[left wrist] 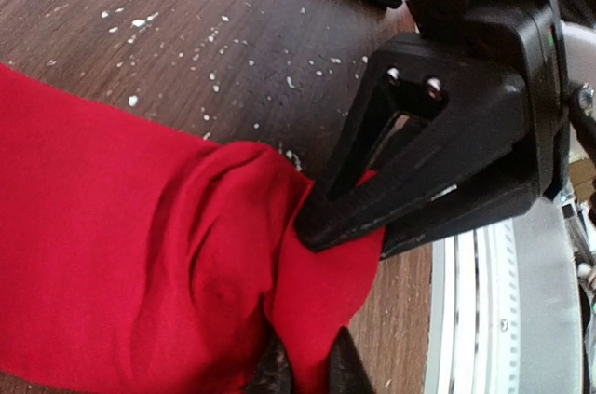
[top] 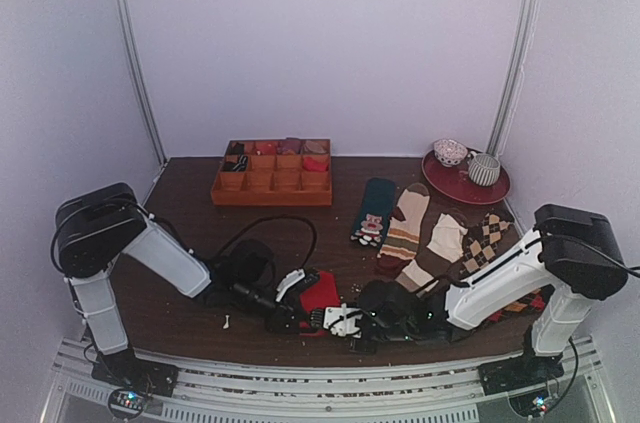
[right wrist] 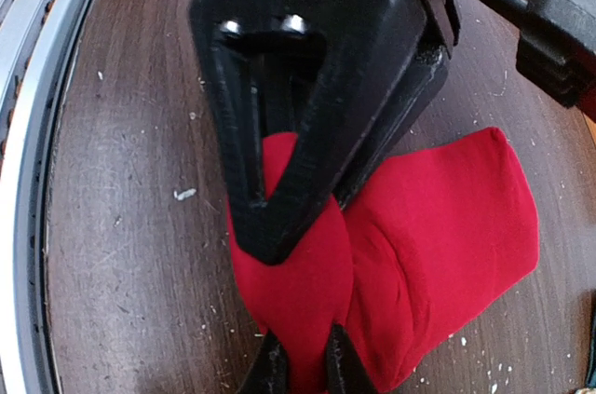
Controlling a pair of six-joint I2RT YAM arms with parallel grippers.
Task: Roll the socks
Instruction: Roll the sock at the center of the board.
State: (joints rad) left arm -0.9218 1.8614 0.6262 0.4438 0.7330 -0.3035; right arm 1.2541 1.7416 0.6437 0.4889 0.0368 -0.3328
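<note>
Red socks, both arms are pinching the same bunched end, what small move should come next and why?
Probably turn that pinched end over onto the spread part to start the roll: the left gripper and right gripper have jaws shut on the socks, and the rest lies unrolled on the table.

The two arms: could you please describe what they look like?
The left arm and right arm have white link shells and bulky black joint housings. A black cable loops beside the left one. Their jaws are black, triangular open frames with two screws.
</note>
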